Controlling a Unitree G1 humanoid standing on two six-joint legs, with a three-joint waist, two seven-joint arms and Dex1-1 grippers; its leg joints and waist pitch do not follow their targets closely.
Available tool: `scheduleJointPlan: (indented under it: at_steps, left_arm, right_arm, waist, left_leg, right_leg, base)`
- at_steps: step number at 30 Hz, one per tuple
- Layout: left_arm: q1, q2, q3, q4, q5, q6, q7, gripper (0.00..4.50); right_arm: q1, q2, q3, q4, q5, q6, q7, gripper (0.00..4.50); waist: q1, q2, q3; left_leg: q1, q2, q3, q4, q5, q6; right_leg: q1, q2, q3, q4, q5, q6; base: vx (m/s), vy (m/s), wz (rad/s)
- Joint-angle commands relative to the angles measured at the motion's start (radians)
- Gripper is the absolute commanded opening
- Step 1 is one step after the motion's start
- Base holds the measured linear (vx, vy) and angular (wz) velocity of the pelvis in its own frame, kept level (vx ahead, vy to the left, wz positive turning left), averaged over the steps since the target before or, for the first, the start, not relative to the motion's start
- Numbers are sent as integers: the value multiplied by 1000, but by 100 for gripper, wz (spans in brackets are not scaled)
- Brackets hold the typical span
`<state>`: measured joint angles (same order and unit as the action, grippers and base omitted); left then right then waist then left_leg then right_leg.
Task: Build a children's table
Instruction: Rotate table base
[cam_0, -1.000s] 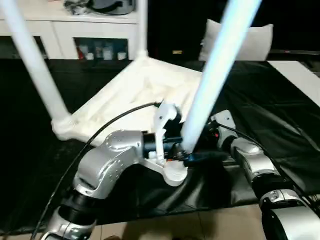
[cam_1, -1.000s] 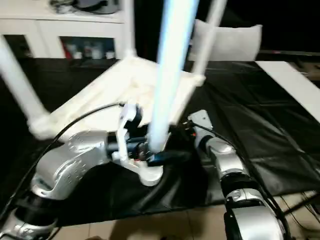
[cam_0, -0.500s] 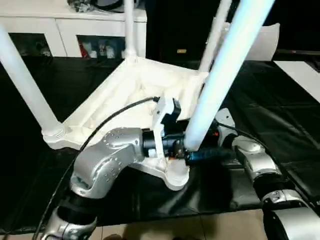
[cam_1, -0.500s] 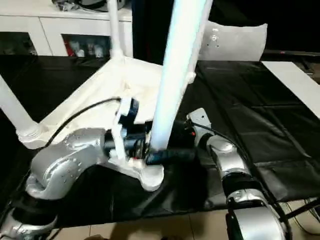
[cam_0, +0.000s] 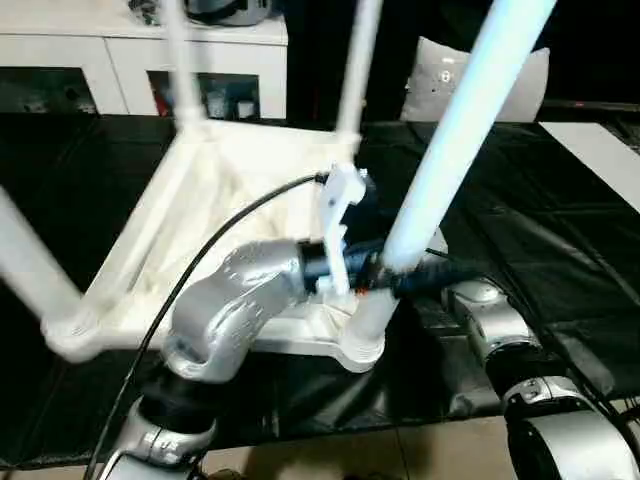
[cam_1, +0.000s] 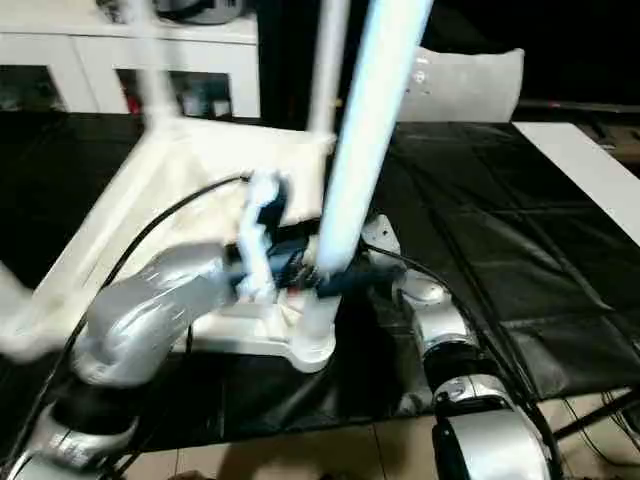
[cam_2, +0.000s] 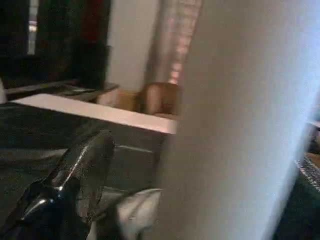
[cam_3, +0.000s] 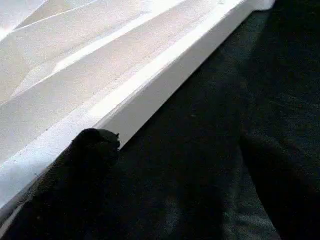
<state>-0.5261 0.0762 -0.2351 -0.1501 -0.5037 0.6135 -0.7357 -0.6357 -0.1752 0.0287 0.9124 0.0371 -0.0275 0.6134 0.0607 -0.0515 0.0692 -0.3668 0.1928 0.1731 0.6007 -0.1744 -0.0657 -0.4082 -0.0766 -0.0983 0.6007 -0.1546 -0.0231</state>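
Both sets of jaws stand wide. The left gripper (cam_0: 375, 275), at centre frame in the left eye view, has its black fingers set either side of the nearest leg (cam_0: 440, 170) low on the shaft; the left wrist view shows one finger (cam_2: 75, 175) beside the broad white shaft, and whether the pads press on it cannot be told. The right gripper (cam_0: 440, 280), just right of that leg, lies low by the tabletop's edge; the right wrist view shows one finger (cam_3: 85, 155) touching the white rim (cam_3: 165, 80), not clamped on it.

Left to right: the tabletop (cam_0: 230, 200) lies underside up on the black cloth (cam_0: 560, 250), filling the left and centre of the frame. One leg (cam_0: 30, 270) rises from the lower-left corner socket, two more (cam_0: 180, 60) and (cam_0: 355, 60) stand at the far corners in the upper middle, and the nearest leg leans up toward the upper right from the near corner socket (cam_0: 360, 345). A white cabinet (cam_0: 90, 60) sits upper left, a grey cushion (cam_0: 520, 80) upper right.

Judgement — the step is turning the table, its four legs already on, by the nearest leg. That leg stands in its socket and leans only as the others do in this view. To do this well: keep the push low on the shaft, let the top slide flat on the cloth, and turn it slowly — sideways force high on the leg risks loosening it.
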Motion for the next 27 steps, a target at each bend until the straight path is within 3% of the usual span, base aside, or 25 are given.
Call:
scheduleJointPlan:
  at_steps: [1,3,6,7,8,12,16,19,21,22,27]
  left_arm:
    - [-21,-29,-16,7,5,-5,25,449]
    - [-30,-35,-26,28,44,-33,56,449]
    - [-45,-18,-31,79,107,-67,98,449]
    - [-52,-4,-30,104,137,-85,114,449]
    - [-57,9,-24,132,162,-102,124,449]
    - [-53,51,-2,173,204,-129,137,449]
    - [-39,80,2,209,246,-142,173,449]
    - [-13,109,-14,210,261,-159,154,449]
    - [9,140,-39,208,275,-189,110,449]
    - [9,140,-39,208,275,-189,110,449]
    - [59,266,-79,218,289,-220,-48,449]
  right_arm:
    - [6,5,11,-43,18,-18,46,450]
    - [14,-9,-1,-45,14,-22,15,450]
    - [22,-33,-27,-51,17,-23,-23,450]
    - [27,-47,-40,-55,20,-22,-34,450]
    - [35,-63,-52,-62,23,-22,-41,450]
    - [84,-118,-87,-110,36,-17,-35,450]
    - [135,-155,-109,-167,51,-7,-15,450]
    - [184,-173,-132,-250,86,5,14,450]
    - [215,-177,-148,-328,133,16,56,450]
    - [215,-177,-148,-328,133,16,56,450]
    - [295,-215,-144,-489,201,-27,176,450]
  waist:
    - [12,3,-76]
    - [19,3,-76]
    - [26,4,-75]
    - [30,12,-75]
    - [31,5,-72]
    - [35,5,-68]
    - [32,6,-69]
    - [30,10,-70]
    - [32,15,-72]
    - [31,13,-71]
    - [41,24,-71]
  left_leg:
    - [8,37,-10,-71,-264,12]
    - [6,38,-10,-72,-241,17]
    - [10,37,-9,-72,-248,18]
    - [11,38,-12,-74,-253,14]
    - [12,35,-9,-73,-273,12]
    - [17,28,-12,-72,-321,3]
    - [16,25,-15,-71,-341,7]
    - [12,25,-19,-73,-344,16]
    - [19,28,-19,-73,-356,21]
    - [16,28,-19,-74,-353,25]
    - [15,36,-20,-83,-352,28]
  right_leg:
    - [55,-71,52,-79,-350,-155]
    - [57,-69,53,-73,-301,-175]
    - [56,-69,52,-75,-318,-167]
    - [58,-71,52,-75,-326,-164]
    - [55,-69,50,-83,-362,-145]
    - [51,-70,42,-102,-523,-69]
    - [47,-68,34,-114,-573,-35]
    - [49,-70,30,-118,-579,-32]
    - [41,-71,31,-117,-569,-45]
    - [44,-69,32,-118,-563,-47]
    - [45,-71,40,-107,-497,-74]
  base:
    - [0,0,0]
    - [0,0,0]
    - [0,0,0]
    - [0,0,0]
    - [0,0,0]
    - [0,0,0]
    - [0,0,0]
    - [0,0,0]
    - [0,0,0]
    - [0,0,0]
    - [0,0,0]
